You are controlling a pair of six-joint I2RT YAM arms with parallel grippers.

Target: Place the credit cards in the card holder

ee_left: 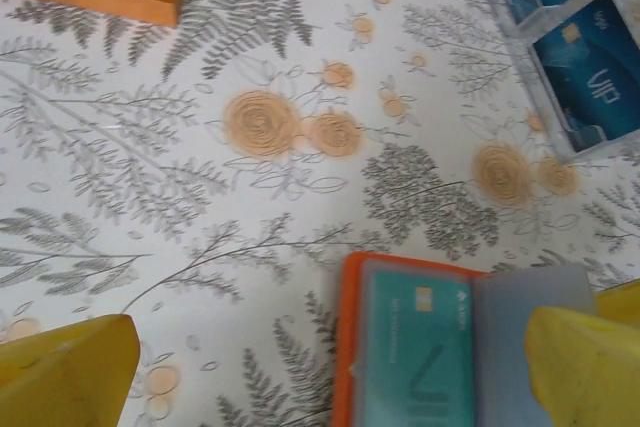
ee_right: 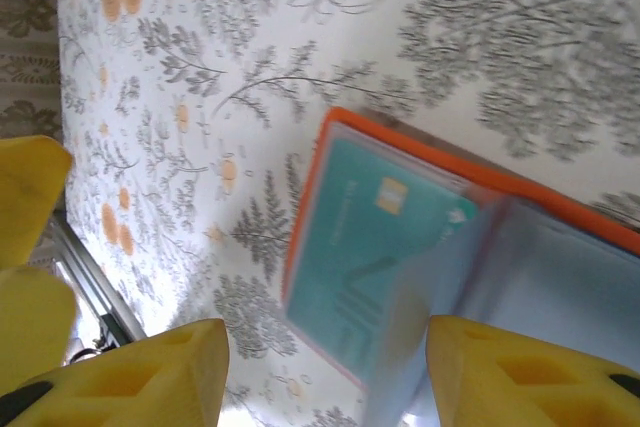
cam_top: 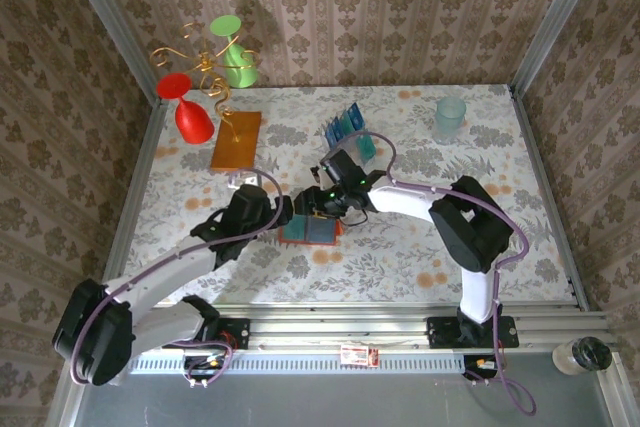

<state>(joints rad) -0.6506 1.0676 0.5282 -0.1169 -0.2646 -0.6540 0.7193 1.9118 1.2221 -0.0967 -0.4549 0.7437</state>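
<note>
The card holder [cam_top: 310, 230] lies open near the desk's [cam_top: 420, 267] middle, pockets up to take cards, a teal card [ee_left: 415, 357] seated inside. The left hand [ee_left: 325, 377] hangs spread wide above it; the right hand [ee_right: 330, 377] is parted, gripping nothing. More credit cards [ee_left: 590, 77] wait in the clear rack [ee_left: 527, 52] toward the far edge

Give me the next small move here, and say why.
Probably keep the right gripper at the card holder and turn the clear pocket page over the teal card: a teal card already lies in the open card holder, and its jaws stand apart, holding nothing.
</note>
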